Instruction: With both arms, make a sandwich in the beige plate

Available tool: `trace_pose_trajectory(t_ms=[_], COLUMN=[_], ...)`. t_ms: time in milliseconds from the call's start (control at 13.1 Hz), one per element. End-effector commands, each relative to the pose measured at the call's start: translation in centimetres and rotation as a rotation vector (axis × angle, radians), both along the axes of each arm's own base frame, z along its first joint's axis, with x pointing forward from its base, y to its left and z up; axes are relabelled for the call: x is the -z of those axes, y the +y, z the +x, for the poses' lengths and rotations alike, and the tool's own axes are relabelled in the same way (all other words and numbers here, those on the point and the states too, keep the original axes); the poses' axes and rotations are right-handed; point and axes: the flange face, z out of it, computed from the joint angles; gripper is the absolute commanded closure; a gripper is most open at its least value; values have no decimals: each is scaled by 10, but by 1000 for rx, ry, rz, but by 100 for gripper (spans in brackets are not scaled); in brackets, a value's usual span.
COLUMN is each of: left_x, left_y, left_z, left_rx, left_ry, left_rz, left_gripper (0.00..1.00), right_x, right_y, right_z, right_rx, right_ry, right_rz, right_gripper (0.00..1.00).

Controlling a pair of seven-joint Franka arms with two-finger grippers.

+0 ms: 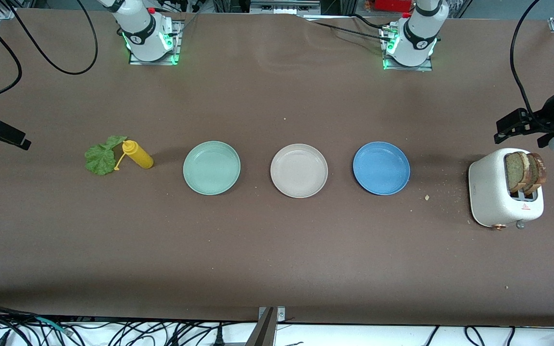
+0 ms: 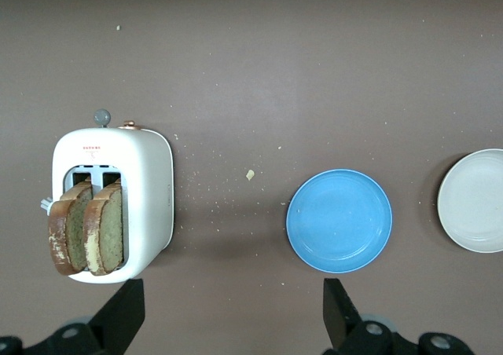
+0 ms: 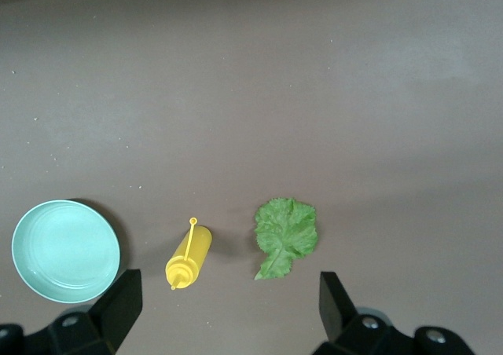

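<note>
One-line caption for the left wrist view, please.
Open left gripper hangs above a white toaster holding two bread slices, with blue plate and beige plate empty.

Matt brown counter (image 1: pixel 277 250); smooth, faintly glossy beige plate (image 1: pixel 299 170); speckled matt white toaster (image 1: pixel 491 192); rough-crusted bread slices (image 1: pixel 522 170); crinkled lettuce leaf (image 1: pixel 100 156).

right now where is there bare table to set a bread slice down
Bare stretch between the blue plate and the toaster, only crumbs there. Also the wide strip nearer the camera than all the plates. Tighter between the beige plate and its neighbours.
</note>
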Motion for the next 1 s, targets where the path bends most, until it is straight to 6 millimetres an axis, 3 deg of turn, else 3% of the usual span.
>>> trace_pose_trajectory(t_ms=[0,919], left_x=[-5,2], left_y=[-2,6], left_z=[-4,0], left_rx=[6,-3], left_ry=[-2,9], left_rz=[-10,-8], left_gripper=[0,0], right_x=[-4,-4], right_y=[-1,-2], right_z=[-3,-3], right_rx=[-5,0], right_ry=[-3,-3], right_rz=[12,10], right_gripper=[0,0])
